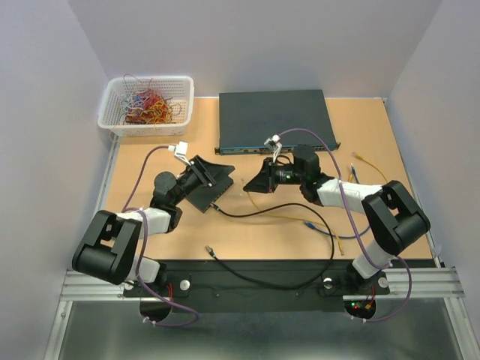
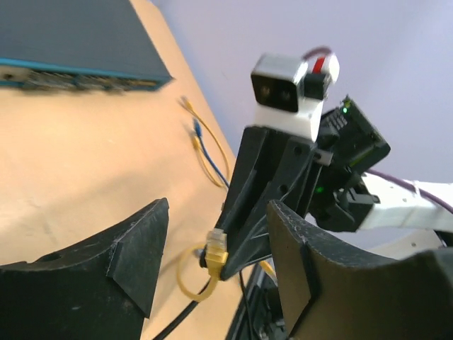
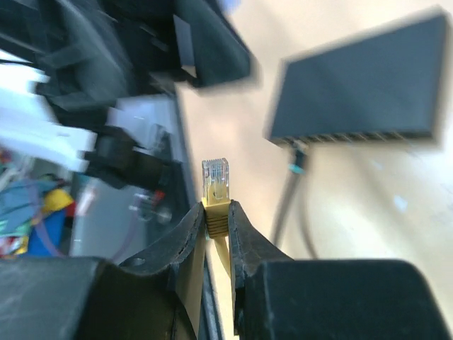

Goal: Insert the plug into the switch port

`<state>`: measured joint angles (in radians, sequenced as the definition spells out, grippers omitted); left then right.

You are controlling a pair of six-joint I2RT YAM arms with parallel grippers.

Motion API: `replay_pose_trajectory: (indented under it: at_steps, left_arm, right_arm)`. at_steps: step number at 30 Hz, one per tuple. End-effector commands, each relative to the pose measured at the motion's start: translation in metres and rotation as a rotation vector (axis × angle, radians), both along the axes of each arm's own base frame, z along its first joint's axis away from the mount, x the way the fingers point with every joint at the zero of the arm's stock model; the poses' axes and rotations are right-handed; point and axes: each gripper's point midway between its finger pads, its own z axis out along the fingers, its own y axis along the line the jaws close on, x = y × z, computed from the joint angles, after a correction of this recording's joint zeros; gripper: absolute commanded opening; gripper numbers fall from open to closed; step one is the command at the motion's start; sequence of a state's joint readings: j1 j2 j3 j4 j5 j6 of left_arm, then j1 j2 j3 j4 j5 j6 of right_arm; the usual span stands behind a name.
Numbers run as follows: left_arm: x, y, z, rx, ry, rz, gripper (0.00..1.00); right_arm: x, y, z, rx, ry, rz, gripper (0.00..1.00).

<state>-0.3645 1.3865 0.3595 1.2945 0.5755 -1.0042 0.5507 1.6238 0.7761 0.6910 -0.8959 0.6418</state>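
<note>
My right gripper point(image 3: 216, 209) is shut on the yellow boot of a cable plug point(image 3: 216, 177), whose clear tip sticks out past the fingertips. In the top view it point(image 1: 250, 185) hangs mid-table, facing my left gripper point(image 1: 225, 176). The left gripper point(image 2: 218, 212) is open, and the plug point(image 2: 216, 248) shows in the gap ahead of its fingers. A small black switch point(image 3: 361, 85) lies by the left gripper point(image 1: 206, 196), with a black cable point(image 3: 294, 184) in one port. A large dark switch point(image 1: 274, 116) lies at the back.
A white basket point(image 1: 112, 124) of tangled cables stands at the back left. Loose yellow and blue cables point(image 1: 330, 229) trail across the table on the right. A black cable point(image 1: 285, 279) loops toward the near edge.
</note>
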Motion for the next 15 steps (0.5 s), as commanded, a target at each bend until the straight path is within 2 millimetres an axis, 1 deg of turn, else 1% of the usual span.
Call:
replay_pose_trajectory:
  at_steps: [1, 2, 3, 4, 5, 6, 7, 8, 9, 10, 11, 12, 13, 14, 15]
  left_arm:
    - [-0.026, 0.035, 0.110, -0.146, -0.540, 0.079, 0.69]
    - [-0.020, 0.044, 0.112, -0.124, -0.538, 0.125, 0.69]
    - [-0.004, 0.045, 0.088, -0.061, -0.421, 0.154, 0.68]
    - [0.015, 0.055, 0.083, -0.022, -0.373, 0.258, 0.68]
    - [0.026, 0.066, 0.082, 0.059, -0.368, 0.347, 0.68]
    - [0.054, 0.086, 0.049, 0.170, -0.182, 0.494, 0.68]
    - [0.061, 0.099, 0.036, 0.226, -0.122, 0.566, 0.67]
    - [0.066, 0.111, 0.026, 0.295, -0.091, 0.629, 0.67]
    - [0.069, 0.125, 0.014, 0.351, -0.039, 0.689, 0.67]
    - [0.071, 0.135, 0.011, 0.378, -0.025, 0.735, 0.67]
    - [0.072, 0.139, 0.008, 0.400, -0.019, 0.744, 0.67]
    - [0.073, 0.141, -0.003, 0.444, 0.005, 0.743, 0.67]
    - [0.076, 0.143, -0.004, 0.460, 0.012, 0.751, 0.67]
    - [0.080, 0.144, -0.014, 0.492, 0.040, 0.746, 0.67]
    - [0.081, 0.147, -0.026, 0.531, 0.081, 0.746, 0.67]
  right_arm:
    - [0.033, -0.013, -0.027, -0.243, -0.074, -0.173, 0.00]
    - [0.038, -0.017, -0.033, -0.282, -0.079, -0.208, 0.00]
    - [0.039, -0.023, -0.042, -0.337, -0.079, -0.227, 0.00]
    - [0.044, -0.026, -0.043, -0.362, -0.087, -0.255, 0.01]
    - [0.051, -0.029, -0.049, -0.413, -0.100, -0.312, 0.00]
    - [0.053, -0.030, -0.056, -0.461, -0.106, -0.323, 0.00]
    - [0.049, -0.023, -0.060, -0.492, -0.123, -0.317, 0.00]
    - [0.057, -0.026, -0.067, -0.548, -0.139, -0.368, 0.00]
    - [0.056, -0.027, -0.076, -0.601, -0.150, -0.370, 0.00]
    - [0.055, -0.025, -0.092, -0.654, -0.145, -0.365, 0.01]
    - [0.049, -0.016, -0.098, -0.682, -0.161, -0.349, 0.00]
    - [0.058, -0.014, -0.098, -0.713, -0.186, -0.388, 0.00]
    - [0.050, -0.010, -0.116, -0.771, -0.185, -0.361, 0.00]
    - [0.056, -0.008, -0.117, -0.790, -0.201, -0.380, 0.00]
    - [0.054, -0.004, -0.122, -0.804, -0.208, -0.370, 0.00]
